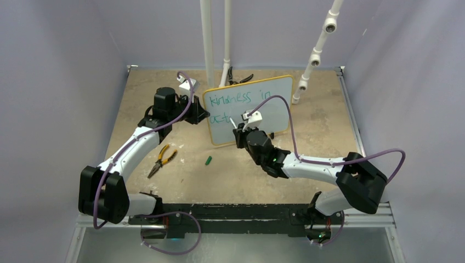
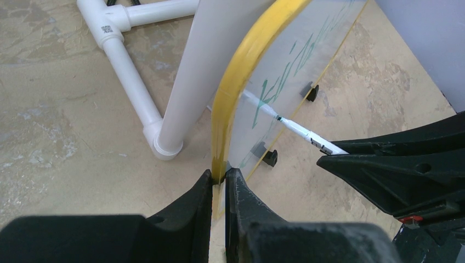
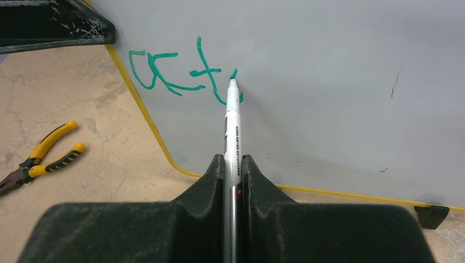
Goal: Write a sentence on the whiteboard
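Observation:
The whiteboard [image 1: 274,109] with a yellow frame stands upright on the table, bearing the teal sentence [image 1: 236,98] "kindness in" and "act" below it. My left gripper [image 2: 219,176] is shut on the whiteboard's yellow left edge [image 2: 230,98]. My right gripper [image 3: 233,161] is shut on a white marker pen [image 3: 232,126], whose teal tip touches the board [image 3: 329,82] just right of the letters "act" [image 3: 175,74]. The marker also shows in the left wrist view [image 2: 296,127] and the top view [image 1: 234,123].
Yellow-handled pliers [image 1: 160,159] lie on the table to the left, also in the right wrist view [image 3: 41,156]. A small green cap [image 1: 208,160] lies in front of the board. White pipe posts [image 1: 208,38] and black pliers [image 1: 239,78] stand behind it.

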